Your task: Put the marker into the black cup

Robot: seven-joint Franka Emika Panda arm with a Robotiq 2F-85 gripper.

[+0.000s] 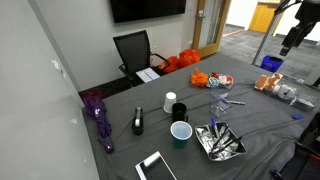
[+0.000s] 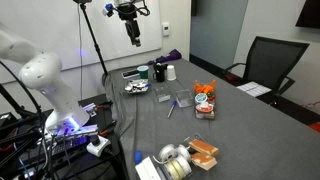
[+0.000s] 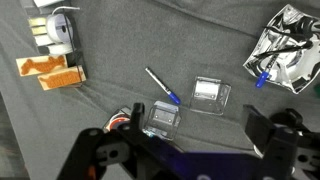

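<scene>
A white marker with a blue cap (image 3: 160,86) lies flat on the grey table, and it also shows in both exterior views (image 1: 220,104) (image 2: 171,106). The small black cup (image 1: 179,111) (image 2: 160,72) stands upright between a small white cup (image 1: 169,101) (image 2: 171,72) and a wider green cup (image 1: 181,133) (image 2: 143,73). My gripper (image 3: 185,140) is open and empty. It hangs high above the table (image 1: 290,40) (image 2: 131,35), far from the marker. The cups are partly in the wrist view.
Two clear plastic boxes (image 3: 163,117) (image 3: 210,93) lie beside the marker. A foil tray with more pens (image 3: 285,50) (image 1: 220,140) stands near the green cup. Orange items (image 1: 205,80) (image 3: 55,72), a tape roll (image 3: 60,30), a purple umbrella (image 1: 98,112) and a chair (image 1: 135,50) are around.
</scene>
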